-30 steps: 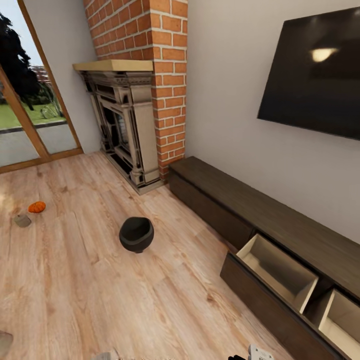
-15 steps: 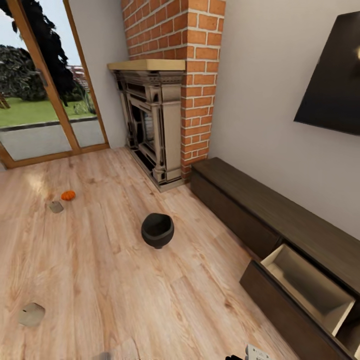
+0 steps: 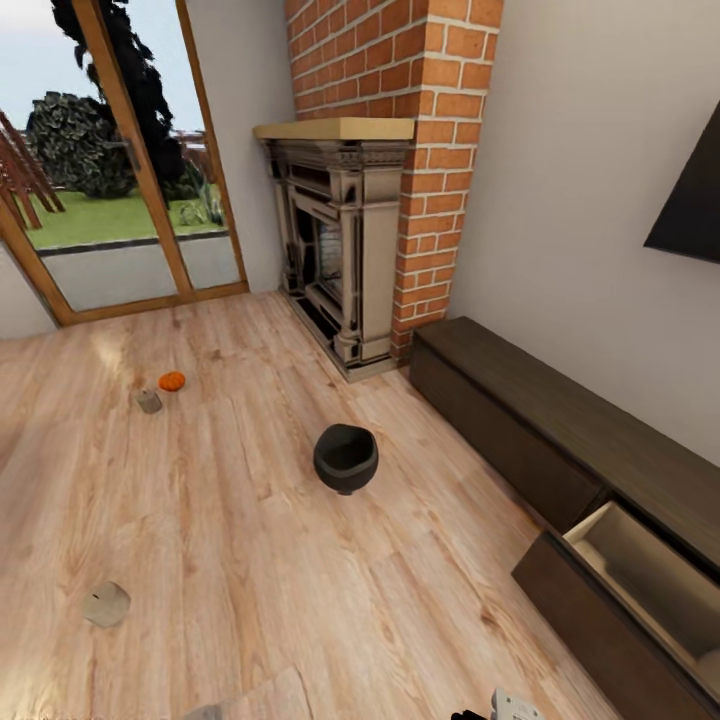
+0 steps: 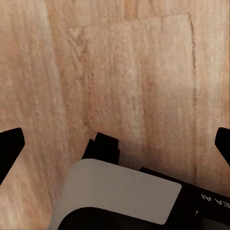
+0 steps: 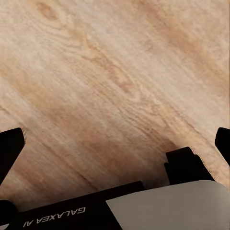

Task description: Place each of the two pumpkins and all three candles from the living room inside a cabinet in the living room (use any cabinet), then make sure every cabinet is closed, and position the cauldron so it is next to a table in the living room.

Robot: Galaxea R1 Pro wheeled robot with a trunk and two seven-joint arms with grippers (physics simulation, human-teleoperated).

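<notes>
Hanging over bare plank floor (image 4: 143, 72), the left claw (image 4: 115, 143) is showing its two dark fingertips (image 4: 9, 143) at opposite edges of the left wrist view, spread wide with nothing between them; the right claw (image 5: 115, 143) is standing open in the same way in the right wrist view, its fingertips (image 5: 9, 143) far apart above wood grain, gripping nothing. Moving outward in the head view, the nearest task thing is a candle (image 3: 106, 604), sitting on the floor at the lower left of the frame, so it is lying on the left arm's side and that arm is looking like the nearer one for a pickup. It is a stubby piece with no clear long axis, and whether it is upright or tipped is too small to tell. Further out, at mid left, a second candle (image 3: 150, 402) is resting just beside a pumpkin (image 3: 172, 381), both well apart from the first candle. The cauldron (image 3: 346, 458) is standing near the frame's centre, mouth facing up. The cabinet (image 3: 520, 420) is running along the wall from mid right to the lower right corner, its long axis slanting down to the right, with one drawer (image 3: 650, 585) pulled open toward the room at the lower right and showing a pale inside.
</notes>
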